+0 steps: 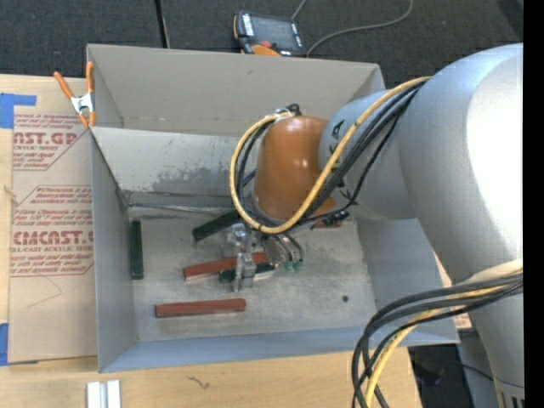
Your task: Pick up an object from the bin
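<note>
My gripper [244,266] hangs below the orange wrist cover in the middle of the bin, low over the floor. It stands right at the right end of a red-brown flat stick [204,271] that lies across the floor. Whether it touches the stick I cannot tell. A dark green stick [216,225] lies slanted just behind the gripper, towards the back wall. Another dark green stick lies on the floor under the gripper, its end showing just right of it.
A second red-brown stick [200,308] lies near the front wall. A dark green bar [136,249] lies lengthwise along the left wall. The arm and its cables cover the bin's right rear part.
</note>
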`<state>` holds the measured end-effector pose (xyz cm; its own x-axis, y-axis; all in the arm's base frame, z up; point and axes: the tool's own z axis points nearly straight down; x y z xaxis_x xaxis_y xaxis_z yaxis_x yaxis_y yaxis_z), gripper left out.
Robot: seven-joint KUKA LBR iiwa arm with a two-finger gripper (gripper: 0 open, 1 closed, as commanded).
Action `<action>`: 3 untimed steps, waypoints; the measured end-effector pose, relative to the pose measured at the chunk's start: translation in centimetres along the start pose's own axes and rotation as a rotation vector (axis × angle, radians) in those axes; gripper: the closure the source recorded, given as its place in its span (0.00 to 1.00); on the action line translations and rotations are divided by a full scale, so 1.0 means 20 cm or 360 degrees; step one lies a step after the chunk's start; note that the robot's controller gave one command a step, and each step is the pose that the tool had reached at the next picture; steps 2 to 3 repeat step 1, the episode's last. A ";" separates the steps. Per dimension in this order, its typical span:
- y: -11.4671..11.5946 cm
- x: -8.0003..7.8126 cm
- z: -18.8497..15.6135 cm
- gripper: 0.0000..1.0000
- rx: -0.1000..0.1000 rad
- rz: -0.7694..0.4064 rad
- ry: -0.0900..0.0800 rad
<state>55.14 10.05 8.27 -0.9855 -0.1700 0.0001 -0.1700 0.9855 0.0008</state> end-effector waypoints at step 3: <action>-0.04 0.12 -0.68 1.00 0.0002 0.0009 -0.0014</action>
